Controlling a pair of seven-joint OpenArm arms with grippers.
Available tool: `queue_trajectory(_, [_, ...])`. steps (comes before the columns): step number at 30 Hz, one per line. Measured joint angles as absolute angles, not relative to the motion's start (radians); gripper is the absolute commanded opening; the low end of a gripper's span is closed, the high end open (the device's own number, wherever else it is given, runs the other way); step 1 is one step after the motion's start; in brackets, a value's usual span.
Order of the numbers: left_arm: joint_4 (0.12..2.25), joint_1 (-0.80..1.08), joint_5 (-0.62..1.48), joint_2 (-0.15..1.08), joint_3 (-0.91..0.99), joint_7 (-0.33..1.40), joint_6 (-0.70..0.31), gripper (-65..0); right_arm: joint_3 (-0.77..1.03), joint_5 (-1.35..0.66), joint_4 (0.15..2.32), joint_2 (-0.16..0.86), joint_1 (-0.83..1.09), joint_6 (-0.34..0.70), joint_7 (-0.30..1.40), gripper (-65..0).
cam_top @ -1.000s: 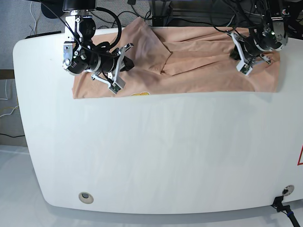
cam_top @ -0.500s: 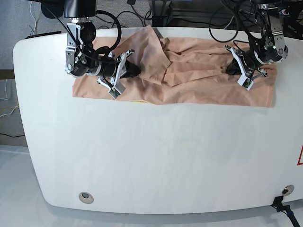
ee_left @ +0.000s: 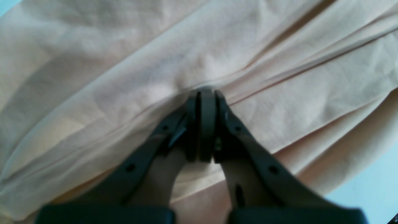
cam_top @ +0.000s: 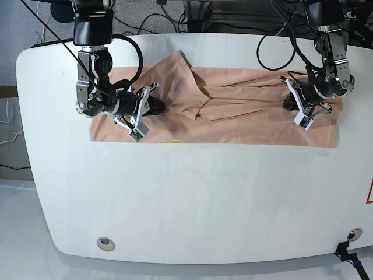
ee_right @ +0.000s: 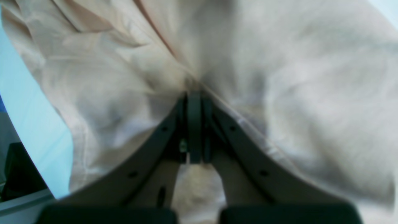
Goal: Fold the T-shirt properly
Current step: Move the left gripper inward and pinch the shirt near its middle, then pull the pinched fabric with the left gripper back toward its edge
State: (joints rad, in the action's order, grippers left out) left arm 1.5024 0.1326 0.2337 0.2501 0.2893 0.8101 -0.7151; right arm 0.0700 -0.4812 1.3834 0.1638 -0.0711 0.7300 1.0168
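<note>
Soft, creased peach T-shirt (cam_top: pixel 233 111) spread along far edge of white table (cam_top: pixel 192 198), wide band shape. Only in base view: small yellow print (cam_top: pixel 169 142) at near hem. In base and wrist views: left gripper (ee_left: pixel 203 93) and right gripper (ee_right: pixel 193 90), jaws together, each clamped on a fabric ridge.

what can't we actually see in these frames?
- Yellow print on the T-shirt: base view, only a sliver peeks out at the near hem; design unreadable.
- Cloth under the left gripper: left wrist view, shut fingers cover the pinch point.
- Cloth under the right gripper: right wrist view, blurred; layers uncountable.
- Collar and sleeves: bunched folds hide them.
</note>
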Motion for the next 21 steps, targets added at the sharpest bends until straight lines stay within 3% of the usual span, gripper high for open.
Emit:
queue_trajectory(9, [1.546,0.129,0.204,0.245,0.287,0.848,-0.71,-64.6,0.07,-0.477,1.386,0.163,-0.072,0.73,1.021,-65.0])
queue_trajectory(16, [1.635,0.139,0.154,0.247,0.288,0.898,-0.698,-45.1,0.07,-0.468,1.386,0.161,-0.089,0.715,1.032,-65.0])
queue_trajectory(21, [1.689,0.136,0.157,0.248,0.292,0.905,-0.698,-43.1,0.071,-0.466,1.386,0.163,-0.089,0.715,1.032,-65.0])
